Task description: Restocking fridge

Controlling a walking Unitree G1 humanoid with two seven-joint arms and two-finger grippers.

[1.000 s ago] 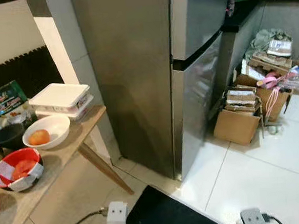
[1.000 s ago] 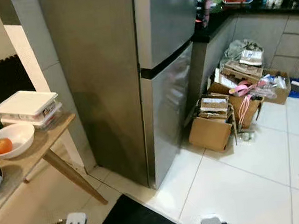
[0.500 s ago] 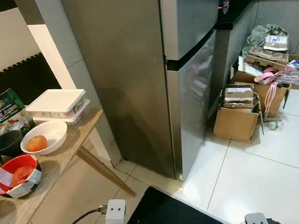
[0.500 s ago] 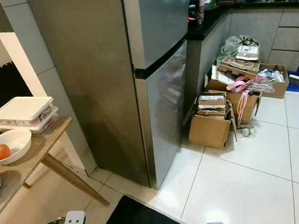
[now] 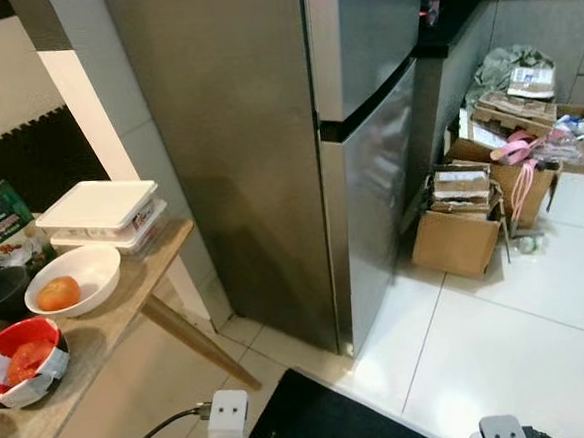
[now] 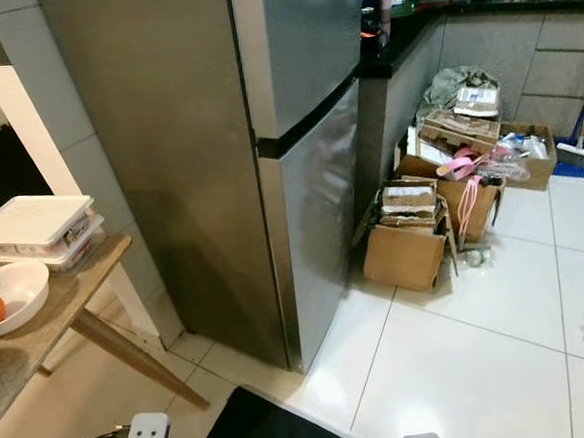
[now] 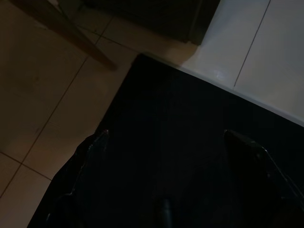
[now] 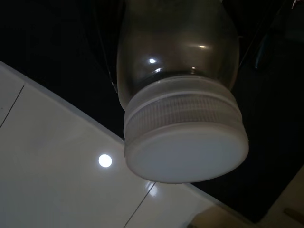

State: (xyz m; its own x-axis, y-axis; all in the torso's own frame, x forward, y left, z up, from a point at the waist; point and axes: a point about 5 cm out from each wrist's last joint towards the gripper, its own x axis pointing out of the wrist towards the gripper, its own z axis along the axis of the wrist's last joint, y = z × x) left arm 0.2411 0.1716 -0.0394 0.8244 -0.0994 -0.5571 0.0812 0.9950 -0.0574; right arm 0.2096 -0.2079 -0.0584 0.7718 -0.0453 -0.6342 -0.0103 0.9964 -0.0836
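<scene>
While the right gripper (image 8: pixel 180 42) clamps one jar (image 8: pixel 183 114), the left gripper (image 7: pixel 166 142) hangs apart beside one fridge (image 5: pixel 296 128).

The fridge (image 5: pixel 307 148) stood at twelve o'clock. At nine o'clock a table (image 5: pixel 127 301) bore stacked containers (image 5: pixel 99 212) behind a bowl (image 5: pixel 74 279). Cardboard boxes (image 5: pixel 468 222) sat on the floor (image 5: pixel 522 353) at two o'clock.

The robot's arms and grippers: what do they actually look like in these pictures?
Little of them shows. In the left eye view, a boxy white block with two small dark dots sits at the bottom edge on the left arm, a thin black cable trailing from it. A similar grey-white block marks the right arm. The left gripper has two dark black fingers that taper to narrow, pointed tips.
</scene>
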